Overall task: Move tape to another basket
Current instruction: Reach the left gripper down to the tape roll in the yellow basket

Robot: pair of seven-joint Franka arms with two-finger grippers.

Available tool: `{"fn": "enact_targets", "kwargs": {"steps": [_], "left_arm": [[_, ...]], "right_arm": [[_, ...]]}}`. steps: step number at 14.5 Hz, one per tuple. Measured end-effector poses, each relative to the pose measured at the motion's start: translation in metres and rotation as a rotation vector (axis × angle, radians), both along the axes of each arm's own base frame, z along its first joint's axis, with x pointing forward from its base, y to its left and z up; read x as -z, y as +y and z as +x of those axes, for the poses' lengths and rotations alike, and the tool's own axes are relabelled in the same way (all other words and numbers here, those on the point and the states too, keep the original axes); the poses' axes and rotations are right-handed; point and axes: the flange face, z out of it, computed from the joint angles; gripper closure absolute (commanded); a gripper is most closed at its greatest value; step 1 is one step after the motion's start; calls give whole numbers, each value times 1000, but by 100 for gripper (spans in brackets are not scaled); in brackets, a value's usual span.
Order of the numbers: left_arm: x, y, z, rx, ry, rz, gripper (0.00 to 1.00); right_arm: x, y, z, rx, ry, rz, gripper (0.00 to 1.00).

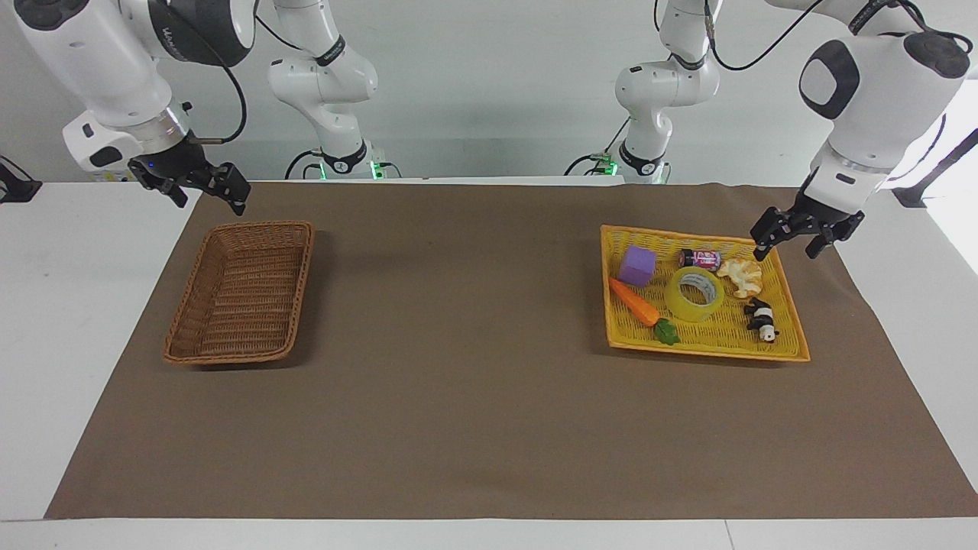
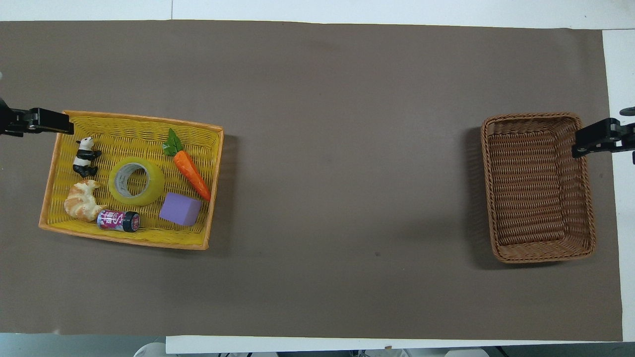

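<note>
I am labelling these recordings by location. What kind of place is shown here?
Most likely a robotics lab workbench: two robot arms stand at a white table covered by a brown mat, with a yellow basket of toy props and an empty wicker basket set out for practice.

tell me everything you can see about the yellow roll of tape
The wide roll of translucent yellow packing tape has a white inner core and looks like glossy plastic film. It lies flat, its hole facing up, near the middle of the bright yellow-orange woven wicker basket at the left arm's end of the table. A croissant, a small can, a purple cube, a toy carrot and a panda figure surround it; whether any touches it cannot be told. No gripper holds it.
</note>
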Motion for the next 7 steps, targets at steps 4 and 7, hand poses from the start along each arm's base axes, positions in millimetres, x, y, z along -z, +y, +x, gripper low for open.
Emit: {"fn": "enact_targets", "kwargs": {"steps": [4, 7], "left_arm": [[72, 20, -13, -8, 4, 3, 1], [120, 6, -28, 17, 5, 3, 1]], "right_arm": [[0, 0, 0, 0, 0, 0, 0], [0, 0, 0, 0, 0, 0, 0]]}}
